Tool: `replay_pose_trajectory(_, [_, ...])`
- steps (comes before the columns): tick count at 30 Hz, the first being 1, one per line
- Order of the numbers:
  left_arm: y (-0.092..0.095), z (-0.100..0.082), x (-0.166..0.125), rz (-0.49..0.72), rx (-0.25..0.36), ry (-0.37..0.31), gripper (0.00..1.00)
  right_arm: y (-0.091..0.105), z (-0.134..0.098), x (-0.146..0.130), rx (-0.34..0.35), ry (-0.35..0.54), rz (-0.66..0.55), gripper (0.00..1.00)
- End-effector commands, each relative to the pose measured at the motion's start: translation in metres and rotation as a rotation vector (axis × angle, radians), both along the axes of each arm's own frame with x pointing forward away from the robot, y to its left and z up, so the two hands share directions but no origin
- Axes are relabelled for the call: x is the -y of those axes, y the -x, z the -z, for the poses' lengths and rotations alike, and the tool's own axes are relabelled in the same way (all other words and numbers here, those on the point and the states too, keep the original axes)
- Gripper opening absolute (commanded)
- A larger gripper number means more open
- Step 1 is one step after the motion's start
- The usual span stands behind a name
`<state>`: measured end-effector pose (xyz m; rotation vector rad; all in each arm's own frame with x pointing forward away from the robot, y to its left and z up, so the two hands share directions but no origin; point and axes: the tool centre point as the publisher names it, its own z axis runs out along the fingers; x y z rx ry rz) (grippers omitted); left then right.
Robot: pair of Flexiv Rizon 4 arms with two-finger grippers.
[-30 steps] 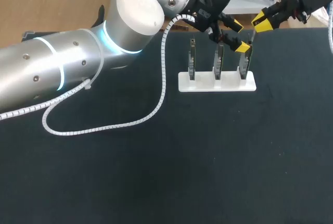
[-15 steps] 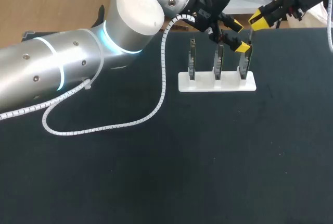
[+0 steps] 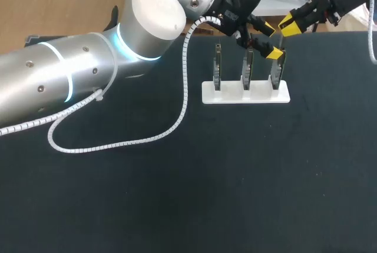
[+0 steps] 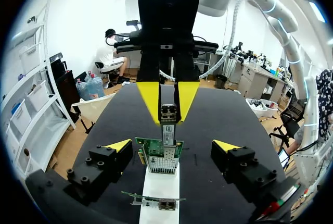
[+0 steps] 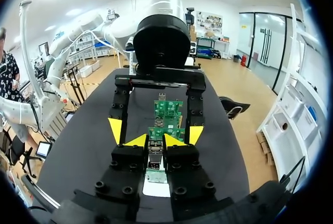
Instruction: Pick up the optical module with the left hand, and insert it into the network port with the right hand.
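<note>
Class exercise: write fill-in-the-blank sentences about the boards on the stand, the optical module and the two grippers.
The white stand holds ____ circuit boards upright. The right gripper is ____ on the optical module. The left gripper is ____, with its fingers on either side of one board. Missing words: three; shut; open.
</note>
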<state>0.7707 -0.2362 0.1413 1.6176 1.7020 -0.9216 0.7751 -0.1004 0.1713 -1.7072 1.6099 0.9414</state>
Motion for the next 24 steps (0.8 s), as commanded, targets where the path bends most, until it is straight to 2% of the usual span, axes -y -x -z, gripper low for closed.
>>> replay_pose_trajectory(1, [0.0024, -0.0005, -0.0007, -0.005, 0.002, -0.002, 1.0, 0.0062, -0.0009, 0.0003, 0.012, 0.003, 0.019, 0.0])
replay_pose_trajectory(24, [0.0024, -0.0005, -0.0007, -0.005, 0.002, -0.002, 1.0, 0.0052, 0.0049, 0.0022, 0.015, 0.021, 0.05, 0.0])
